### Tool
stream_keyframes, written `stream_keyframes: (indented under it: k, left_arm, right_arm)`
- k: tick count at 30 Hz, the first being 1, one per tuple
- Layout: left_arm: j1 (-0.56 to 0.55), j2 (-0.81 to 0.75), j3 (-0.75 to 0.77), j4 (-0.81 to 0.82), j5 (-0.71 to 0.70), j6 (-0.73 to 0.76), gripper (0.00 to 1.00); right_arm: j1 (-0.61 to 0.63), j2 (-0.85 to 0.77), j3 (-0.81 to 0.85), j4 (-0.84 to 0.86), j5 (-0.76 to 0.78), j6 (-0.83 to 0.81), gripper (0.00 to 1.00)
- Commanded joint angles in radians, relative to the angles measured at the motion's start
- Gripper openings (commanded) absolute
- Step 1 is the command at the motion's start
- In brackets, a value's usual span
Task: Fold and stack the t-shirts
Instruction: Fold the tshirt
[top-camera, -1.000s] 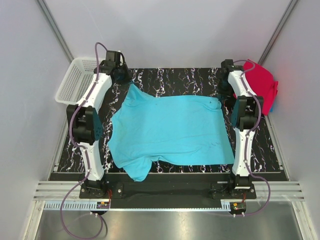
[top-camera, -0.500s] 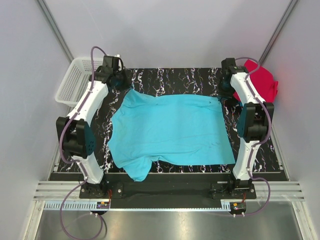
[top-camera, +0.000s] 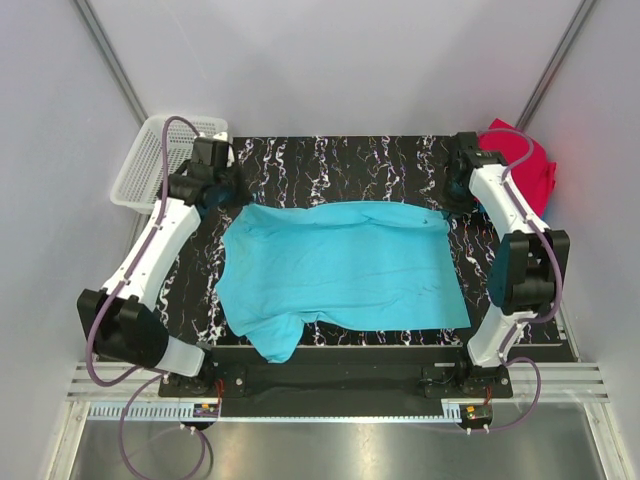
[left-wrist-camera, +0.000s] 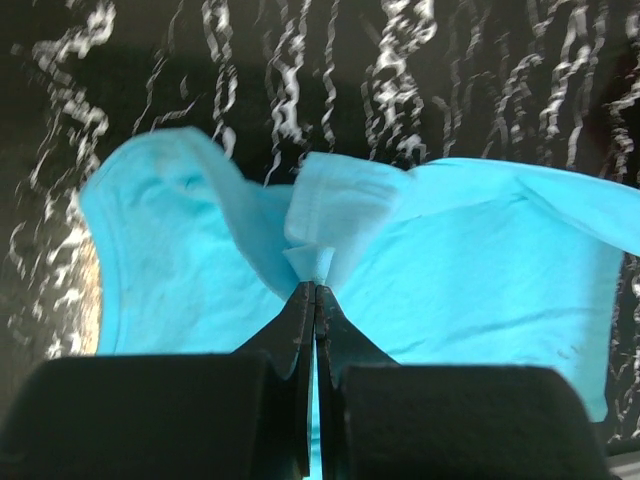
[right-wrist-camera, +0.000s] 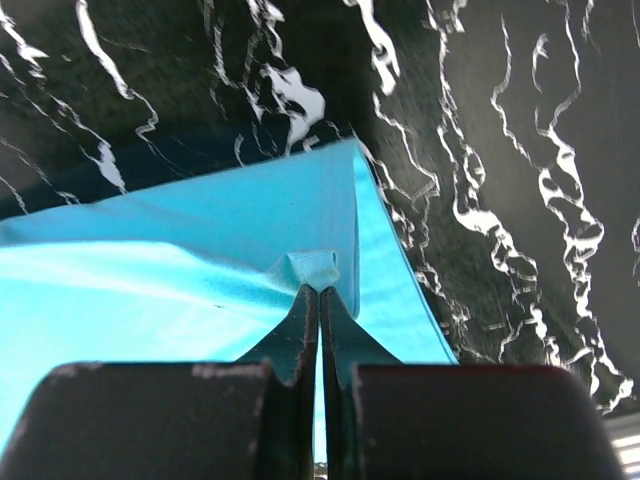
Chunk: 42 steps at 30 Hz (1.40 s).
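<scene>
My left gripper (left-wrist-camera: 314, 290) was pinched fully together on a small tuft of the turquoise t-shirt (top-camera: 340, 265). Its two black jaws met in a thin seam, and a peak of cloth stuck up from between their tips. Around that peak the soft knit gathered into loose folds, and a paler stitched hem band curled over just beside it.

My right gripper (right-wrist-camera: 320, 290) was closed just as tightly on the shirt's far right corner. There the fabric bunched into a little crumpled nub above the tips. It spread away from the nub in smooth, taut planes that ended in a sharp triangular point against the surface below.

From overhead, the turquoise t-shirt lay spread across the middle of the table (top-camera: 350, 160), a glossy black top veined with white marble-like streaks. Its far edge ran between my two grips as a slightly wrinkled line. The rest lay mostly flat and roughly rectangular, with one sleeve reaching past the near edge of the marbled surface on the left.

The crimson t-shirt (top-camera: 522, 165) sat in a rumpled heap at the far right corner, apart from the turquoise one. A white basket (top-camera: 150, 165) of rigid plastic lattice stood at the far left corner.
</scene>
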<state>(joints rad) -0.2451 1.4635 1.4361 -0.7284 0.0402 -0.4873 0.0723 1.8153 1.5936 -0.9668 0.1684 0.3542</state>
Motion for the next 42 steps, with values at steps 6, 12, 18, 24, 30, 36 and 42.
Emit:
stream_keyframes:
  k: [6, 12, 18, 24, 30, 36, 42]
  left_arm:
    - [-0.01, -0.11, -0.184, -0.043, -0.088, -0.05, 0.0]
    - [-0.019, -0.164, -0.282, -0.045, -0.099, -0.077, 0.0]
    - [-0.031, -0.198, -0.355, -0.055, -0.117, -0.106, 0.0]
    - [-0.034, -0.239, -0.433, -0.077, -0.129, -0.143, 0.07]
    - [-0.034, -0.301, -0.502, -0.118, -0.163, -0.203, 0.51]
    - [-0.034, -0.322, -0.508, -0.12, -0.184, -0.221, 0.48]
    - [-0.034, -0.267, -0.45, -0.089, -0.108, -0.195, 0.43]
  right_arm:
    - [0.006, -0.134, -0.148, 0.011, 0.017, 0.06, 0.0]
    - [0.006, -0.188, -0.285, 0.022, 0.02, 0.078, 0.0]
    - [0.006, -0.228, -0.357, 0.025, 0.046, 0.097, 0.0]
    - [0.004, -0.235, -0.42, 0.02, 0.068, 0.126, 0.41]
    - [0.006, -0.304, -0.478, 0.033, 0.105, 0.178, 0.63]
    - [0.006, -0.304, -0.442, 0.04, 0.08, 0.174, 0.64]
    - [0.006, -0.275, -0.411, 0.071, -0.027, 0.163, 0.63]
